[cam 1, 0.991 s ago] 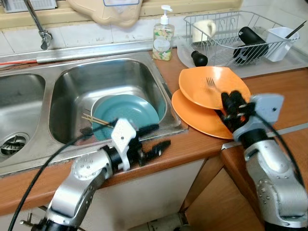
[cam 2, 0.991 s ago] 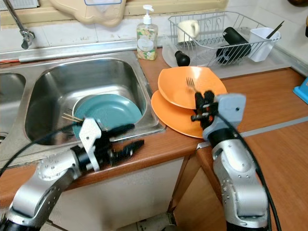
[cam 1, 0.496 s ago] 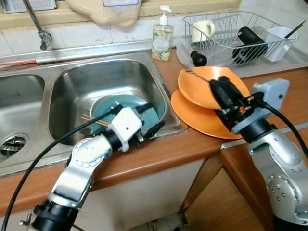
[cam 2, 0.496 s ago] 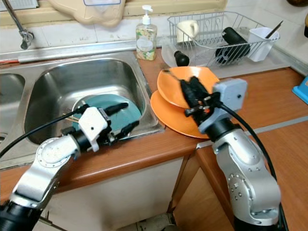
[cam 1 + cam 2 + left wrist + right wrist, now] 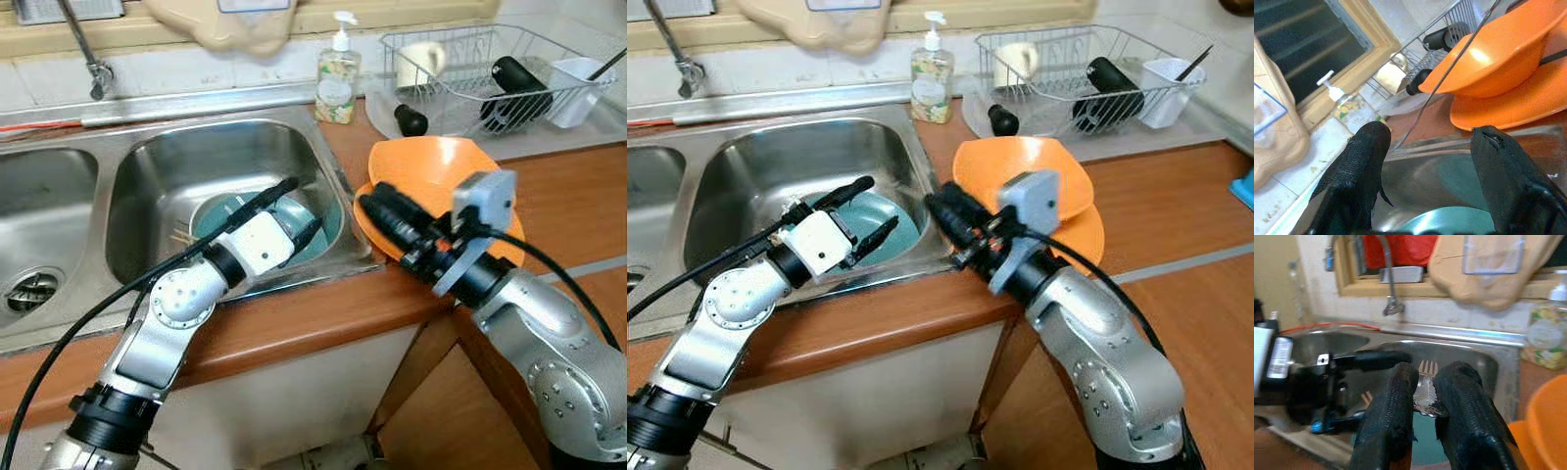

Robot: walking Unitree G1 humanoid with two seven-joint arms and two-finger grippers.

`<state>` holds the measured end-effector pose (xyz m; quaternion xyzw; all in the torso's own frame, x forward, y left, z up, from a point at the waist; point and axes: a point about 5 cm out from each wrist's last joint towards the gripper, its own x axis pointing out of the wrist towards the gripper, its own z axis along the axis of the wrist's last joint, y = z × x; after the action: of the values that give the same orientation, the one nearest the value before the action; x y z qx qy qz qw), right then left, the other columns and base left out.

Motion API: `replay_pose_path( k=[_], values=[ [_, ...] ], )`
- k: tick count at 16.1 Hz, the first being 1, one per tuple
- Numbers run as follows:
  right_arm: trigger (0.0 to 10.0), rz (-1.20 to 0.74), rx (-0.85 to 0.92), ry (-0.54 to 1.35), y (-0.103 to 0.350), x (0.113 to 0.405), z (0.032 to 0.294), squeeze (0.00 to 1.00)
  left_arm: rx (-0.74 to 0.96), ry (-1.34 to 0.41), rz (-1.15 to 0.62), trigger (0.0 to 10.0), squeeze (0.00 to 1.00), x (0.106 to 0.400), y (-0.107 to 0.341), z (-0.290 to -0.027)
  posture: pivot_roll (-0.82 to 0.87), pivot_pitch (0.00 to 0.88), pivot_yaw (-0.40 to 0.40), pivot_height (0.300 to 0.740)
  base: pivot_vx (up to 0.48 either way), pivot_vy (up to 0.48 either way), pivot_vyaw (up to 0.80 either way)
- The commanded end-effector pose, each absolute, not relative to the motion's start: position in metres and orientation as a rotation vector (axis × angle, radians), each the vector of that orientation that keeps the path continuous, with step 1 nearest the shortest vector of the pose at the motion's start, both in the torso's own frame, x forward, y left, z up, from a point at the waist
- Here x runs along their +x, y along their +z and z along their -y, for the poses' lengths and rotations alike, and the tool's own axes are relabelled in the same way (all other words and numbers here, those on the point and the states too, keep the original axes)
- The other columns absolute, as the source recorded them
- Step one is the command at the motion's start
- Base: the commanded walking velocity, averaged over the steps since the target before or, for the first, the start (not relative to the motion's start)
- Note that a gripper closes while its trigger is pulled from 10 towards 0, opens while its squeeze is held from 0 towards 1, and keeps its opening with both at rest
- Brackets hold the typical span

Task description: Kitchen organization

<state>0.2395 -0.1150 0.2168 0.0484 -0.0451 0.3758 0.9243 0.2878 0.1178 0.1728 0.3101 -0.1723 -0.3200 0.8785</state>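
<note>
My right gripper (image 5: 367, 201) is shut on a metal fork (image 5: 1426, 368), whose tines show between the fingers in the right wrist view. It reaches left across the orange bowl (image 5: 441, 166) and the orange plate (image 5: 1087, 230) under it, with its tips at the right rim of the sink (image 5: 345, 211). My left gripper (image 5: 299, 208) is open over the teal plate (image 5: 906, 230) lying in the right sink basin, with nothing between its fingers (image 5: 1359, 166). Wooden chopsticks (image 5: 181, 235) lie beside the teal plate.
A soap bottle (image 5: 338, 73) stands at the back right corner of the sink. A wire dish rack (image 5: 490, 69) at the back right holds a mug, a black bottle and a white cup. The faucet (image 5: 83, 44) is at the back left, above a second basin (image 5: 39, 225). The wooden counter (image 5: 323, 313) runs along the front.
My right gripper took the fork from the orange bowl and swung left to the sink's rim. My left gripper rose from the counter edge into the basin, over the teal plate.
</note>
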Motion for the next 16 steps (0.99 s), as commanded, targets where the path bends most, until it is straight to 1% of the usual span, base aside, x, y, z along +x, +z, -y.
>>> replay_pose_path(
  k=[1,4,5,6,7,16],
  values=[
    [0.0,0.115,0.087,0.811,0.2248,0.2367,0.1104,0.00,0.670,-0.659,0.390,10.0,0.00,0.2907,0.1776,-0.1152,-0.17,0.000,0.014,0.740,0.000,0.000,0.00],
    [0.0,0.115,0.083,0.838,0.2287,0.2343,0.1073,0.00,0.707,-0.653,0.423,10.0,0.00,0.2938,0.1797,-0.1141,-0.18,0.000,0.024,0.740,0.000,0.000,0.00],
    [0.0,0.115,0.080,0.852,0.2304,0.2327,0.1058,0.00,0.720,-0.668,0.424,7.2,0.00,0.2947,0.1786,-0.1137,-0.18,0.000,0.025,0.740,0.000,0.000,0.00],
    [0.0,0.114,0.078,0.860,0.2311,0.2316,0.1049,0.00,0.735,-0.685,0.420,3.1,0.00,0.2949,0.1771,-0.1132,-0.18,0.000,0.024,0.740,0.000,0.000,0.00],
    [0.0,0.112,0.078,0.865,0.2313,0.2310,0.1043,0.00,0.744,-0.688,0.420,0.0,0.00,0.2950,0.1767,-0.1132,-0.18,0.000,0.022,0.740,0.000,0.000,0.00],
    [0.0,0.107,0.081,0.874,0.2334,0.2314,0.1009,0.00,0.788,-0.683,0.489,0.0,0.00,0.2969,0.1824,-0.1111,-0.17,0.000,0.015,0.740,0.000,0.000,0.00]
  ],
)
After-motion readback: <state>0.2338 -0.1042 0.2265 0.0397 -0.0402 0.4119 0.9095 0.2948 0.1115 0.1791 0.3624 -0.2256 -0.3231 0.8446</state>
